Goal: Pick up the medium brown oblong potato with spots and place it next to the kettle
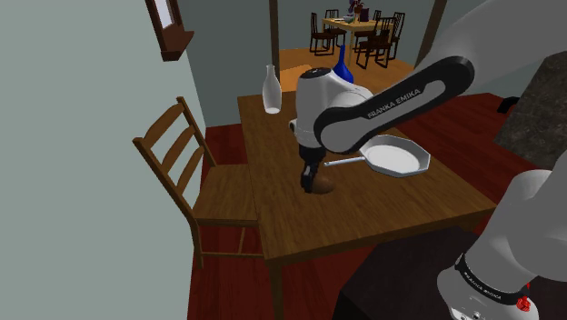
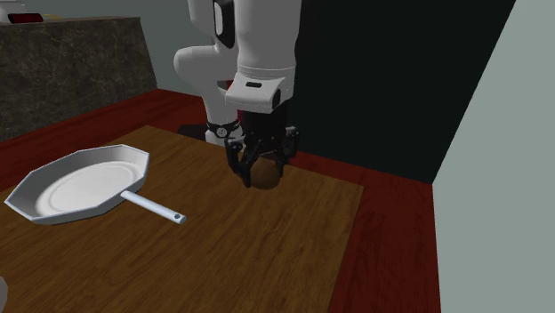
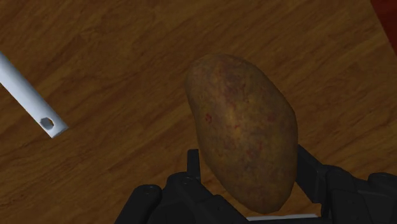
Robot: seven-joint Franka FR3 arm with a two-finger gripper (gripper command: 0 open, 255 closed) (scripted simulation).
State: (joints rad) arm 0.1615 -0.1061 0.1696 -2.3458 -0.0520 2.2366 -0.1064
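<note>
To the left a white pan [image 2: 80, 182] sits on the wooden counter [image 2: 267, 258], its handle pointing toward the hand [image 2: 260, 175]. Right of the handle's end is the potato [image 3: 245, 137]: oblong, brown, flecked with reddish spots. The hand's black fingers [image 3: 193, 167] clamp its flanks. Its near end shows between them; whether it touches the counter I cannot tell.
</note>
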